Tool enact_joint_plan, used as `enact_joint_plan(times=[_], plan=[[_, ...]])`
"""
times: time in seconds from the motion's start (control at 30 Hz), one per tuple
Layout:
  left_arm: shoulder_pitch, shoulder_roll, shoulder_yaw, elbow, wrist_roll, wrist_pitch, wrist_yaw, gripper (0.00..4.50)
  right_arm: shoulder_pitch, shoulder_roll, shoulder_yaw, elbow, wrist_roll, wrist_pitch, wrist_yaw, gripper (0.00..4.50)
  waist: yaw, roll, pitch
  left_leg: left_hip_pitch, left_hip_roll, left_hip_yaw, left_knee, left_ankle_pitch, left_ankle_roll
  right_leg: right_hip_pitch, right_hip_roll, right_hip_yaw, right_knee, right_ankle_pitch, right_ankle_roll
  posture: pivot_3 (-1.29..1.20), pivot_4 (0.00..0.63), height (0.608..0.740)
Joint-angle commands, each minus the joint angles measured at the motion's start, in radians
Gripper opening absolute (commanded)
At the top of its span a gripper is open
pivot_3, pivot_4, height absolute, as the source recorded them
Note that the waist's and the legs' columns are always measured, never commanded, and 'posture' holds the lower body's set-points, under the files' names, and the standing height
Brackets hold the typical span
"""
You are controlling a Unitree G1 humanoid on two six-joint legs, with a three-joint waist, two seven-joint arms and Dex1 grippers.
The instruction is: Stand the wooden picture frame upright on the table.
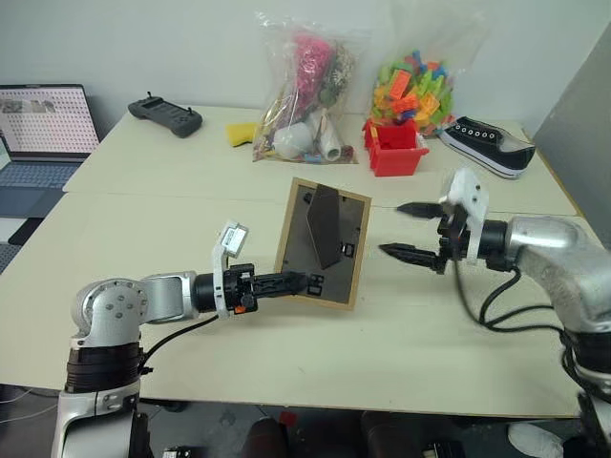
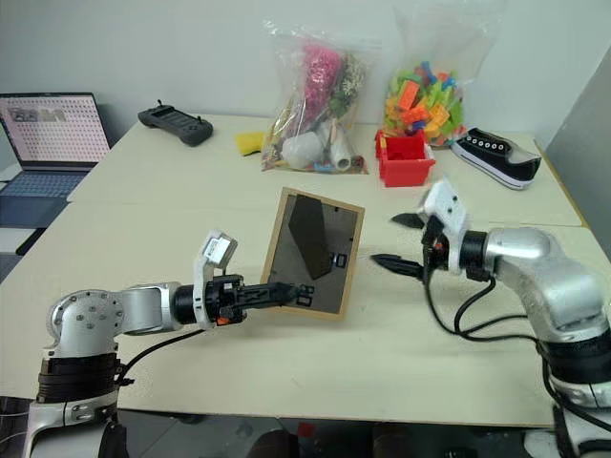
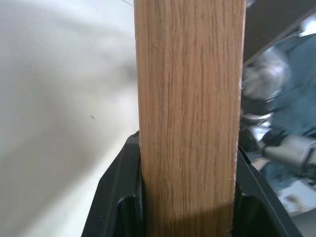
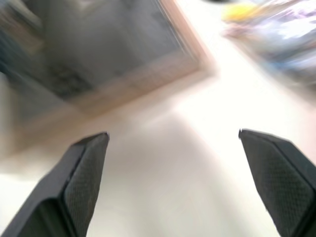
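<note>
The wooden picture frame (image 1: 323, 242) stands nearly upright at the middle of the table (image 1: 191, 219), its dark back panel and easel stand facing me, its lower edge on or just above the tabletop. My left gripper (image 1: 307, 282) is shut on the frame's lower left border; in the left wrist view the light wood border (image 3: 190, 118) rises between the black fingers (image 3: 116, 197). To the frame's right my right gripper (image 1: 398, 231) hangs open, a short gap away, its fingers (image 4: 84, 177) spread wide with nothing between them.
At the back of the table lie a black controller (image 1: 166, 116), a clear bag of mixed items (image 1: 305, 91), a red bin (image 1: 395, 150) below a bag of coloured blocks (image 1: 415, 81), and a black sneaker (image 1: 489, 145). A laptop (image 1: 43, 129) sits at far left.
</note>
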Motion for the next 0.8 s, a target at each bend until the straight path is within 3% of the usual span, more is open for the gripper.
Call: enact_joint_plan(times=[0.03, 0.1, 0.23, 0.47, 0.57, 0.8], plan=[[-0.049, -0.028, 0.049, 0.076, -0.206, 0.076, 0.112, 1.29, -0.024, -0.039, 0.058, 0.207, -0.403, -0.694, -0.250, 4.45, -0.003, 0.000, 0.001, 0.000, 0.000, 0.000, 0.000, 0.000, 0.000, 0.000, 0.000, 0.001, 0.000, 0.000, 0.000, 0.00, 0.150, 0.740], [-0.059, -0.028, 0.041, 0.115, -0.282, 0.075, 0.176, 1.29, -0.054, -0.041, 0.083, 0.300, -0.547, -0.873, -0.366, 4.45, -0.005, -0.001, 0.001, 0.000, 0.000, 0.001, 0.000, 0.000, -0.001, 0.000, 0.000, 0.001, 0.001, 0.000, 0.000, 0.00, 0.150, 0.740], [-0.046, -0.007, -0.022, 0.122, -0.424, 0.048, 0.280, 1.29, -0.159, 0.010, 0.105, 0.417, -0.782, -1.051, -0.616, 4.45, -0.008, 0.000, 0.001, 0.002, 0.002, 0.002, 0.000, 0.003, -0.005, -0.001, 0.000, 0.003, 0.002, 0.000, 0.000, 0.00, 0.150, 0.740], [0.020, 0.059, -0.157, 0.058, -0.655, -0.078, 0.440, 1.29, -0.281, 0.101, 0.147, 0.505, -0.847, -1.207, -0.727, 4.45, -0.006, -0.001, 0.001, 0.006, 0.002, 0.003, 0.000, 0.004, -0.007, 0.003, 0.000, 0.003, 0.003, 0.000, -0.001, 0.00, 0.150, 0.740], [0.034, 0.078, -0.181, 0.041, -0.691, -0.132, 0.470, 1.29, -0.292, 0.100, 0.159, 0.528, -0.798, -1.254, -0.701, 4.03, -0.001, -0.001, 0.001, 0.008, 0.002, 0.003, 0.000, 0.004, -0.007, 0.005, -0.001, 0.004, 0.003, 0.000, -0.001, 0.00, 0.150, 0.740], [0.048, 0.091, -0.203, 0.001, -0.694, -0.186, 0.470, 1.29, -0.292, 0.095, 0.154, 0.546, -0.810, -1.295, -0.702, 2.37, 0.003, -0.001, 0.001, 0.012, 0.000, 0.003, 0.000, 0.004, -0.007, 0.009, -0.002, 0.004, 0.002, 0.000, -0.001, 0.00, 0.150, 0.740]])
